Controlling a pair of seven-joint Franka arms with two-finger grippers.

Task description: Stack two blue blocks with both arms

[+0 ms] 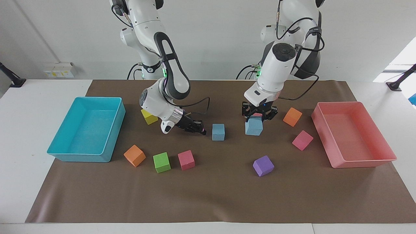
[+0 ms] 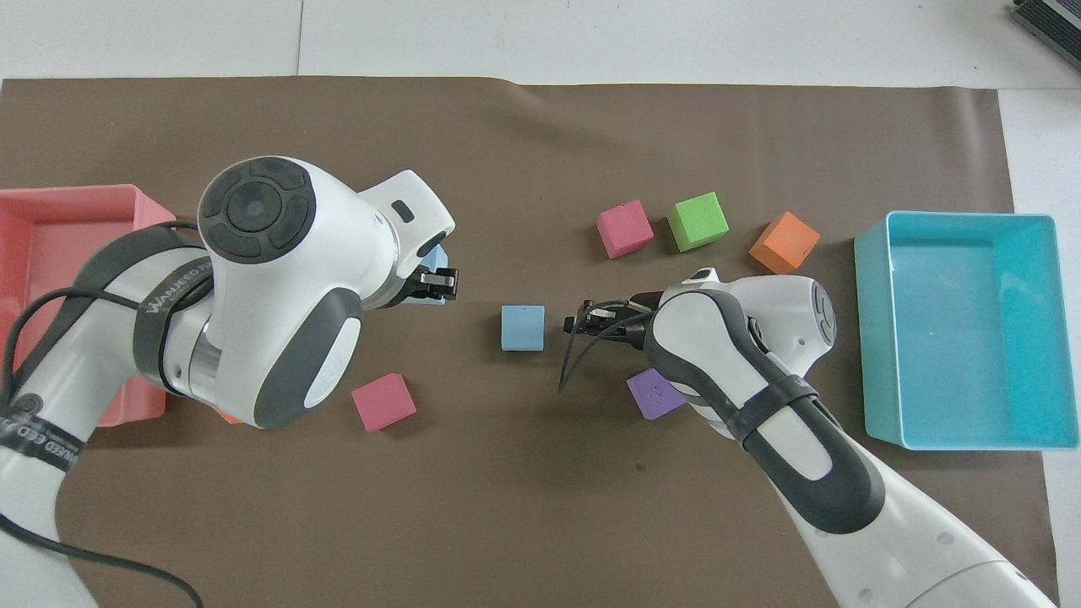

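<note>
Facing view, item list. Left gripper point(image 1: 259, 117): fingers clamped on a small matte light-blue foam cube point(image 1: 253, 126), carried in the air over the brown paper mat point(image 1: 208, 195) that covers the white desk point(image 1: 19, 162), toward the middle of it. Second small matte light-blue foam cube point(image 1: 218, 132): resting flat on the mat at mid-desk, upright, apart from the carried one. Right gripper point(image 1: 197, 127): black fingers clenched on nothing, low over the mat just beside the resting cube, on the side toward the right arm's end; whether they touch it cannot be told.

Bystanders: pink foam cube point(image 1: 302, 140) and orange foam cube point(image 1: 292, 116) near the salmon-pink plastic tray point(image 1: 357, 159); purple foam cube point(image 1: 263, 165) farther from the robots than the carried cube.

Risks, as judged:
- Carried cube hangs slightly turned against the resting one; set down so, it may land askew and topple.
- Foam gives under the grip; release could let it spring and shift.
- Right gripper sits so close that a small motion could nudge the base cube off its spot, or meet the incoming left gripper.

Lettering: overhead view shows pale print on the left arm's point(image 2: 253, 304) dark band point(image 2: 169, 291), too small to read surely. No other writing is legible.
</note>
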